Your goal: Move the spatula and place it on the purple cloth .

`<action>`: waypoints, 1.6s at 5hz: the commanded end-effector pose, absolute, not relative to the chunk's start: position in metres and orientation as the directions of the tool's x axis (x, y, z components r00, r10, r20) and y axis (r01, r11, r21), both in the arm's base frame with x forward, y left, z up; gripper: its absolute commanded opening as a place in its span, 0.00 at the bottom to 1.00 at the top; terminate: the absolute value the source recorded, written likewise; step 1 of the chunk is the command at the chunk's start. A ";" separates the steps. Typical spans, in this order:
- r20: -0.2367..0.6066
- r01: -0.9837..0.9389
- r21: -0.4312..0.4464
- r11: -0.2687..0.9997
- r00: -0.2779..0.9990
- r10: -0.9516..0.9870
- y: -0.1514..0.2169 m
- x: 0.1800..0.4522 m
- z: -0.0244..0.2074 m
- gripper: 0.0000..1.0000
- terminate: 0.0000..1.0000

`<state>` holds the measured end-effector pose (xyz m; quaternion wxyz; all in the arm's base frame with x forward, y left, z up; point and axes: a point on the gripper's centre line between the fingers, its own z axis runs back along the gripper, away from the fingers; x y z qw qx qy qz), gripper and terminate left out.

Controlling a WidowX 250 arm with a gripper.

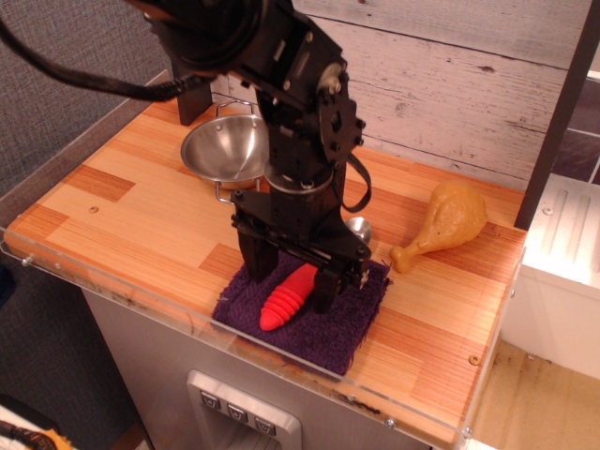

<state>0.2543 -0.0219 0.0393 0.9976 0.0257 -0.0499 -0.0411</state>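
No legible text, apparently, on anything.

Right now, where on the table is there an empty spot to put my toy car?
The biggest bare wood is the left front of the table, between the steel bowl and the purple cloth. Another patch lies right of the cloth, in front of the toy chicken leg. The middle is crowded: the gripper straddles the spatula.
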 end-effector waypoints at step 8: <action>0.131 0.137 -0.029 0.990 0.983 -0.132 0.091 0.278 0.121 1.00 1.00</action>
